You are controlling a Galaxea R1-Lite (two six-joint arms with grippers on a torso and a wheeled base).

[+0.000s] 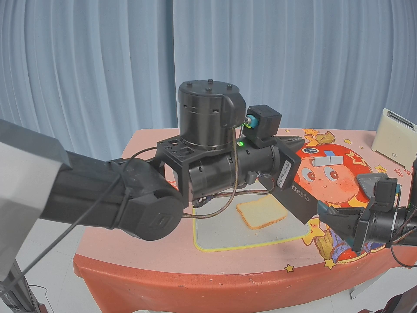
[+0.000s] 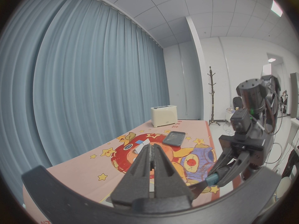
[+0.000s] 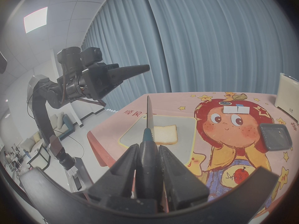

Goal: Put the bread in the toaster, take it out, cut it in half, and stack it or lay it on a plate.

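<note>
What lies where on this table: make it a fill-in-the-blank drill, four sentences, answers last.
1. The bread lies flat on the ____.
2. The right pincer is shut on a ____.
3. The left pincer is shut and holds ____.
4. The toaster stands at the far ____ corner of the table.
Missing words: cutting board; knife; nothing; right.

The knife (image 1: 299, 198) bars the board's (image 1: 226, 235) right side; the left pincer (image 1: 300, 141) hangs above; the surface's (image 1: 143, 257) left edge is passable.
</note>
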